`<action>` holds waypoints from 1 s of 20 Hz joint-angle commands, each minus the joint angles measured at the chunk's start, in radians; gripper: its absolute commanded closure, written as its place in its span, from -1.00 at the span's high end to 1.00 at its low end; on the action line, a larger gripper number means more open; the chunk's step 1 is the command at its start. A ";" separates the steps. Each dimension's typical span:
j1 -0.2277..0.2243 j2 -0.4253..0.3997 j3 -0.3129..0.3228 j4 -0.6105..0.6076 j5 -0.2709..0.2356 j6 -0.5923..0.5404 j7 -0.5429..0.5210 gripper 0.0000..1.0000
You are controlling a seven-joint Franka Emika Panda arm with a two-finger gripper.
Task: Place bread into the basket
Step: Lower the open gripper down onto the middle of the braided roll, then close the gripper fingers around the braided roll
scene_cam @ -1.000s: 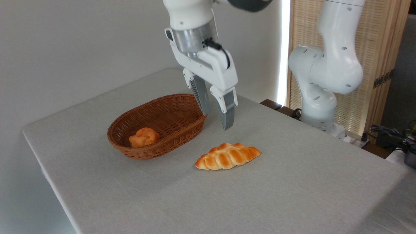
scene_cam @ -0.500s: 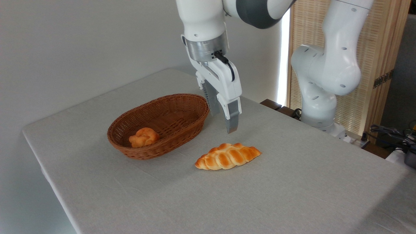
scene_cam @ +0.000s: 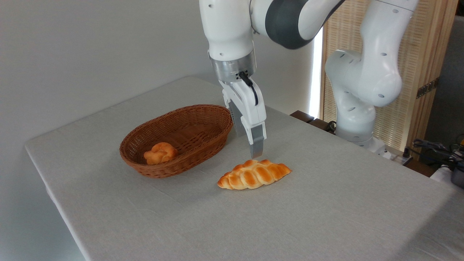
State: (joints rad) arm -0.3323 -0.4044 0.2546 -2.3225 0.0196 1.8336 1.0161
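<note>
One gripper (scene_cam: 253, 146) finger hides the other, so its spread is unclear; bread (scene_cam: 253, 174) lies on the grey surface (scene_cam: 326, 203) beside the basket (scene_cam: 177, 139).

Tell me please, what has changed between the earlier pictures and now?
The gripper moved right, away from the basket, turned, and came down close above the bread. It holds nothing. The bread, the basket and the small bun inside it stayed in place.
</note>
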 commanded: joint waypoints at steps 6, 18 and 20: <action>-0.014 0.015 0.015 -0.073 0.086 0.117 0.018 1.00; -0.016 0.045 0.015 -0.121 0.086 0.182 0.019 1.00; -0.016 0.052 0.015 -0.124 0.086 0.184 0.019 1.00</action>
State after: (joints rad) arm -0.3340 -0.3553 0.2551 -2.4322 0.0912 1.9904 1.0174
